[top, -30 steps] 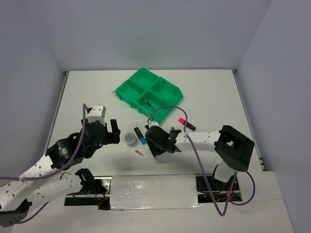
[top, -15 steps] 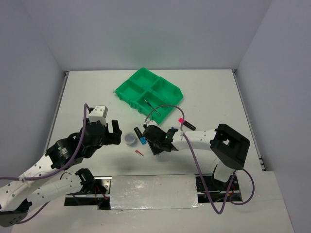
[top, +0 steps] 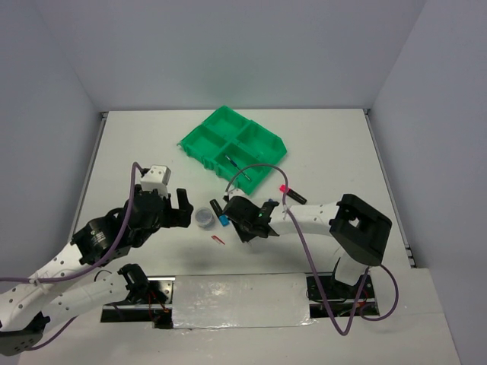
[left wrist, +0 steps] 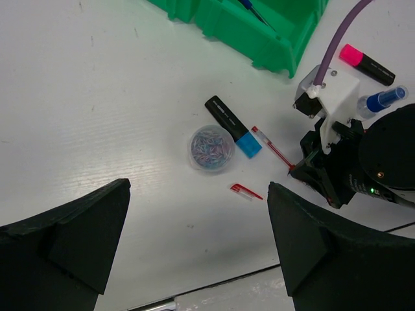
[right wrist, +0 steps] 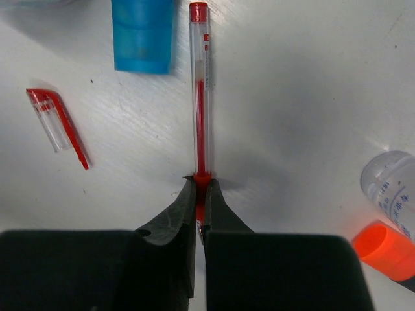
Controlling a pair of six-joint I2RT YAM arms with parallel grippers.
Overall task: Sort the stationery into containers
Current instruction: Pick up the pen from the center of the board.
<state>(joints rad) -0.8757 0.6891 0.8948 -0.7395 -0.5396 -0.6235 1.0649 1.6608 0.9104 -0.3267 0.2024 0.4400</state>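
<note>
Closed right gripper [right wrist: 200, 217] within 1 s, clamping red pen [right wrist: 201, 97]; ready for carrying to green tray [top: 233, 141] at 12 o'clock. Holding left gripper [left wrist: 198, 194] spread wide.

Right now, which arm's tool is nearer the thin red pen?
Right. The right tool grips the thin red pen; the left tool hangs open beyond the round grey tin.

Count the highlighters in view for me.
3. Blue-capped highlighter lies beside the grey tin; pink-capped highlighter lies beyond the right arm; an orange cap, body out of frame, shows beside the clear bottle. More may hide under the arm.
</note>
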